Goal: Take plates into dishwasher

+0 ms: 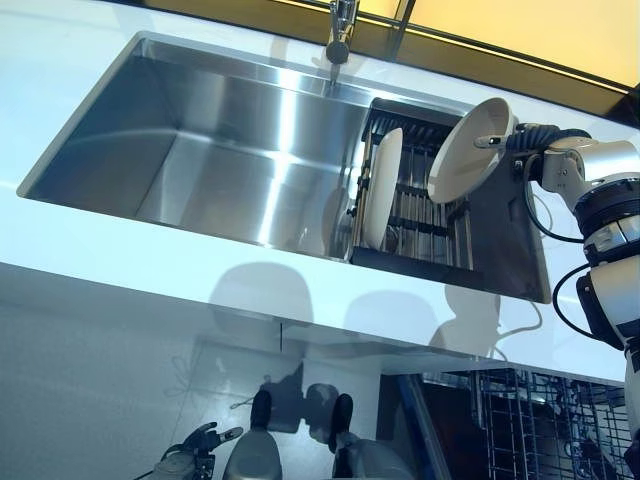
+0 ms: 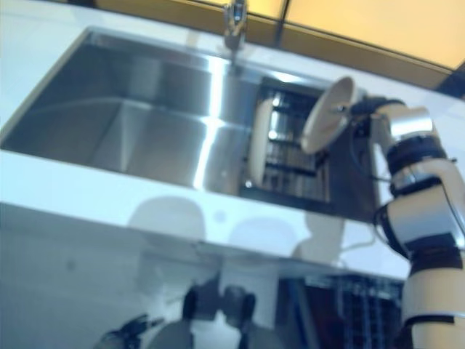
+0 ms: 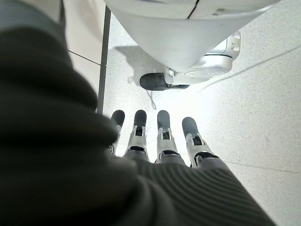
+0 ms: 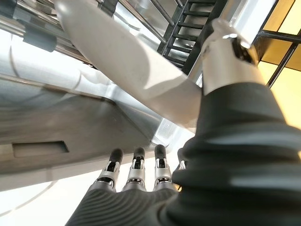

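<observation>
Above the sink's dish rack (image 1: 420, 215), in the left eye view, the right hand (image 1: 520, 138) is open around a white plate (image 1: 468, 150) tilted on edge, still standing in the rack. A second white plate (image 1: 382, 187) stands upright in the rack, toward the basin side of the hand and apart from the first plate. The steel sink (image 1: 200, 150) lies wide beyond it; the faucet (image 1: 341, 30) stands at its far edge. Below the counter edge, the dishwasher rack (image 1: 540, 425) shows beneath the right arm.

Right eye view: the same scene; the left hand (image 2: 131, 327) is low at the bottom edge.

Left wrist view: the left hand's fingers (image 3: 162, 134) are straight and carry nothing, over floor.

Right wrist view: the thumb (image 4: 225, 52) is near the plate's rim, while the fingers (image 4: 136, 169) lie straight under it.
</observation>
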`<state>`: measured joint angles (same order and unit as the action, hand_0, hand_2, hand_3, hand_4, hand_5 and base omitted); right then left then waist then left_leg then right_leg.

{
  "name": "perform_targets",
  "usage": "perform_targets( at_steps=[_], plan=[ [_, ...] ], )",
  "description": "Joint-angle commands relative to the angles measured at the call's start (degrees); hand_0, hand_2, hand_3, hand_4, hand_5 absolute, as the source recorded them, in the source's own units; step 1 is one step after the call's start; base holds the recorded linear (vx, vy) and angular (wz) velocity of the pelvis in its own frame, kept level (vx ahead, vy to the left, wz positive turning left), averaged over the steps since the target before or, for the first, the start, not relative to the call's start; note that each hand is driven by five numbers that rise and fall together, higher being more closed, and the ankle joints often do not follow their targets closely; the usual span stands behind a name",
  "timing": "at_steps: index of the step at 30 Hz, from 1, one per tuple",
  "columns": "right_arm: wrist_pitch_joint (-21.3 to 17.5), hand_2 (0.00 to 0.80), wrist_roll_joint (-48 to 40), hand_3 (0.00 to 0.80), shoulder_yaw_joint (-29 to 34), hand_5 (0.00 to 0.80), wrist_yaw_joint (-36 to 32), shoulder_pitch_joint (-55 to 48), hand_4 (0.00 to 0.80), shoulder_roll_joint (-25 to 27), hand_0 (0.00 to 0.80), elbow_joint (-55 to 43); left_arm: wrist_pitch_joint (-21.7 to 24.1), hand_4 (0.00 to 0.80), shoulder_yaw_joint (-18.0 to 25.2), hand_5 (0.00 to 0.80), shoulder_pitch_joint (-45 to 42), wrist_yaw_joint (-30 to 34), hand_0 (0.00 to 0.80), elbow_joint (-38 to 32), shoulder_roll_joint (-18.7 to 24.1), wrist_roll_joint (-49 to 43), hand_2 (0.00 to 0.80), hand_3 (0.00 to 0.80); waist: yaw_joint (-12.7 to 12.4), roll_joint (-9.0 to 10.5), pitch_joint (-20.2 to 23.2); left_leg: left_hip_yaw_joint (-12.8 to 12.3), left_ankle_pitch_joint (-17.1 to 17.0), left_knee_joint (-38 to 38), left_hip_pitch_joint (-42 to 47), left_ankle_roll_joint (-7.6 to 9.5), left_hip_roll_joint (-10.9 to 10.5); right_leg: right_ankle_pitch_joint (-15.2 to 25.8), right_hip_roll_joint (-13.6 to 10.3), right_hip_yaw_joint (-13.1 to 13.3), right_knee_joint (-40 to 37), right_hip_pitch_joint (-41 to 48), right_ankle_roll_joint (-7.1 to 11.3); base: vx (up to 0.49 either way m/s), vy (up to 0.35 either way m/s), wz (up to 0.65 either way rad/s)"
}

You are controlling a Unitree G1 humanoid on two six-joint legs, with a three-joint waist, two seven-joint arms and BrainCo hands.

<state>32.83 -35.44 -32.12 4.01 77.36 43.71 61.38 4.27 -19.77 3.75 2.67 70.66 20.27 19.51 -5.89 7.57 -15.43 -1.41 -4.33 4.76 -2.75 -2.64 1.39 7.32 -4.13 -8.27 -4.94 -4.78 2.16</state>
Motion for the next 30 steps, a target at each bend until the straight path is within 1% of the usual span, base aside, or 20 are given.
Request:
perform_targets(
  at_steps=[1, 3, 18, 24, 25, 26, 27, 30],
  plan=[
    [-1.3, 0.000, 1.4, 0.000, -4.0, 0.000, 1.2, 8.8, 0.000, 2.5, 0.000, 1.1, 0.8, 0.000, -2.5, 0.000, 1.9, -0.3, 0.000, 0.5, 0.8, 2.0, 0.000, 0.000, -1.7, 1.59, -0.7, 3.3, 1.5, 0.2, -0.5, 0.57, -0.8, 1.1, -2.8, -0.5, 0.5, 1.2, 4.54, 0.000, 0.000, 0.00],
    [-0.8, 0.000, 1.3, 0.000, -4.2, 0.000, 1.0, 9.1, 0.000, 2.3, 0.000, 1.3, 1.1, 0.000, -2.4, 0.000, 2.0, -0.2, 0.000, 0.5, 0.8, 2.4, 0.000, 0.000, -1.8, 1.57, -1.0, 3.3, 1.4, 0.2, -0.7, 0.60, -0.8, 1.2, -2.8, -0.6, 0.5, 1.1, 4.54, 0.000, 0.000, 0.00],
    [-1.0, 0.000, 1.4, 0.000, -4.3, 0.000, 1.8, 8.6, 0.000, 1.3, 0.000, 1.4, 2.5, 0.000, -2.4, 0.000, 1.9, -0.1, 0.000, -0.6, 0.3, 6.0, 0.000, 0.000, -2.4, 1.19, -2.5, 3.8, 0.9, 0.2, -2.0, 0.53, -0.9, 1.3, -2.7, -1.1, 0.4, 0.3, 4.39, -0.001, 0.002, 0.00],
    [-0.1, 0.000, 1.5, 0.000, -4.1, 0.000, 2.0, 8.1, 0.000, 1.6, 0.000, 0.8, 2.8, 0.000, -2.4, 0.000, 1.7, -0.5, 0.000, -1.7, 0.0, 6.9, 0.000, 0.000, -2.7, 0.97, -3.0, 4.1, 0.7, 0.2, -2.4, 0.51, -1.0, 1.3, -2.8, -1.3, 0.4, 0.1, 4.36, -0.003, 0.006, 0.00],
    [0.2, 0.100, 1.5, 0.100, -4.0, 0.100, 1.9, 8.0, 0.100, 1.5, 0.100, 0.8, 2.8, 0.000, -2.5, 0.000, 1.7, -0.7, 0.000, -1.9, 0.0, 7.2, 0.000, 0.000, -2.7, 0.94, -3.1, 4.1, 0.6, 0.2, -2.6, 0.52, -1.0, 1.3, -2.9, -1.4, 0.4, 0.1, 4.36, 0.000, 0.000, 0.00],
    [0.3, 0.508, 1.6, 0.508, -4.0, 0.508, 2.0, 7.9, 0.508, 1.6, 0.508, 0.8, 2.9, 0.000, -2.4, 0.000, 1.7, -0.8, 0.000, -2.0, 0.0, 7.3, 0.000, 0.000, -2.8, 0.90, -3.2, 4.2, 0.6, 0.2, -2.6, 0.52, -1.0, 1.3, -2.9, -1.4, 0.4, 0.1, 4.37, 0.000, 0.000, 0.00],
    [0.2, 0.800, 1.7, 0.800, -4.0, 0.800, 2.4, 7.8, 0.800, 1.6, 0.800, 0.8, 3.0, 0.000, -2.4, 0.000, 1.6, -0.7, 0.000, -2.1, 0.0, 7.4, 0.000, 0.000, -2.8, 0.89, -3.3, 4.2, 0.5, 0.2, -2.6, 0.52, -1.0, 1.3, -2.9, -1.5, 0.4, 0.1, 4.37, 0.000, 0.000, 0.00],
    [0.0, 0.800, 2.0, 0.800, -4.2, 0.800, 3.0, 8.0, 0.800, 1.8, 0.800, 0.9, 3.4, 0.000, -2.6, 0.000, 1.4, -0.7, 0.000, -2.6, 0.2, 7.8, 0.000, 0.000, -3.0, 0.73, -3.6, 4.3, 0.4, 0.2, -3.0, 0.51, -1.0, 1.3, -3.0, -1.6, 0.4, -0.2, 4.42, 0.000, 0.000, 0.00]
  ],
)
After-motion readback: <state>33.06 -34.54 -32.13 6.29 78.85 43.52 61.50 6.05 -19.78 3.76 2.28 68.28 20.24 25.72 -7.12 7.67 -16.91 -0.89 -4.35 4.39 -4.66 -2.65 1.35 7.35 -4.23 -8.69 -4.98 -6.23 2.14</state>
